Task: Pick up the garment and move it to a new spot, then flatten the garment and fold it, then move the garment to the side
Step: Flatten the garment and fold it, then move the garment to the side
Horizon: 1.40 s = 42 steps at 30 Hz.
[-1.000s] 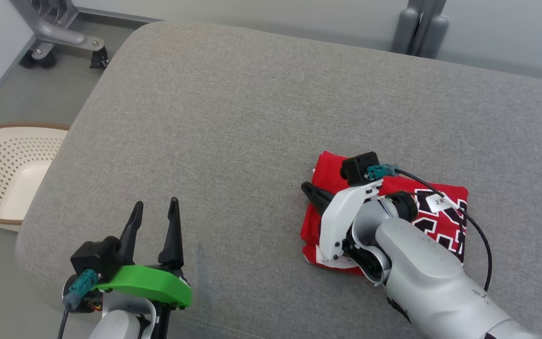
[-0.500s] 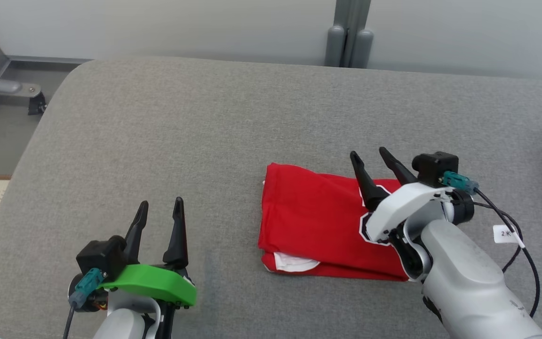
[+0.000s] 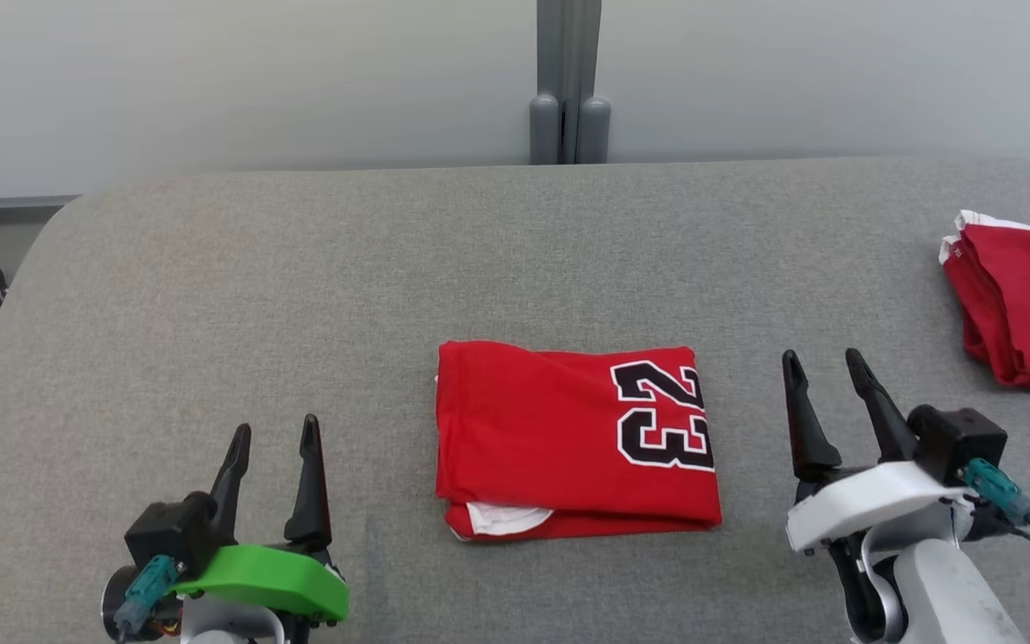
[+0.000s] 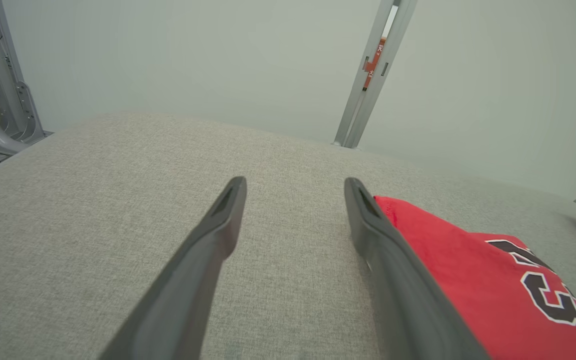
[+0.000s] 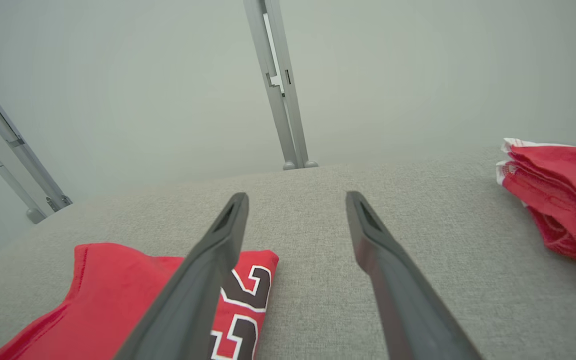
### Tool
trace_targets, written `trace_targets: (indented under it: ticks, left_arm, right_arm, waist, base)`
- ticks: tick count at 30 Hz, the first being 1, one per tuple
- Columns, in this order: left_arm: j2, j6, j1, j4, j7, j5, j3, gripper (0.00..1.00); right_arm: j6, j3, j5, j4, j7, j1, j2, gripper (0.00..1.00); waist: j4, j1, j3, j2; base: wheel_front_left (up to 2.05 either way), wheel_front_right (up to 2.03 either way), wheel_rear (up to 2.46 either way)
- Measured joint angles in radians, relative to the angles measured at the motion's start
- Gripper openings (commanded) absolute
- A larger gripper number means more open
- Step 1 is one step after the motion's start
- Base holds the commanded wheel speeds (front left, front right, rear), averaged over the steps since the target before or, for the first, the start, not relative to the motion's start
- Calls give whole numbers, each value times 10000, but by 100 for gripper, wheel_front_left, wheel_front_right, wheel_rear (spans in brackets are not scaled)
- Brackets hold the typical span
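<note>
While the folded red jersey (image 3: 569,438) is lying flat on the grey cushion (image 3: 300,286) in the head view, the left gripper (image 3: 272,429) and right gripper (image 3: 821,358) are flanking it without touching, both spread wide and holding nothing. A pile of red garments (image 3: 1025,313) is sitting far right. From the left wrist, the jersey (image 4: 468,275) is showing beside the right-hand finger. From the right wrist, it is lying lower left, the pile at right.
</note>
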Motion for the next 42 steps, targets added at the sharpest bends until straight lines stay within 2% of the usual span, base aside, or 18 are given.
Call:
trace_targets:
  ticks: [4, 11, 33, 36, 42]
  left_arm:
    - [-117, -63, 367, -109, -2, 309, 313, 100]
    - [-232, -153, 798, -151, -2, 821, 715, 100]
    - [-550, -520, 767, 169, -2, 1375, 1181, 100]
    - [-591, -527, 704, 171, -2, 1427, 1195, 100]
    - [-782, -554, 500, 88, -2, 1471, 1202, 100]
  right_arm:
    - [0, -153, -186, -819, 0, 769, 146, 100]
    - [0, -167, -487, -1406, 107, 1285, 188, 100]
    - [0, -105, -290, -1250, 393, 1324, 197, 100]
    - [0, -178, -242, -1106, 1001, 1108, 205, 100]
    - [0, -332, -56, -884, 3532, 336, -10, 100]
  waist:
    - [-143, 0, -174, 0]
    - [-227, 0, -257, 0]
    - [-52, 0, -125, 0]
    - [-16, 0, -47, 0]
    - [201, 0, 197, 0]
  base:
    - [0, 0, 0]
    - [0, 0, 0]
    - [0, 0, 0]
    - [0, 0, 0]
    - [0, 0, 0]
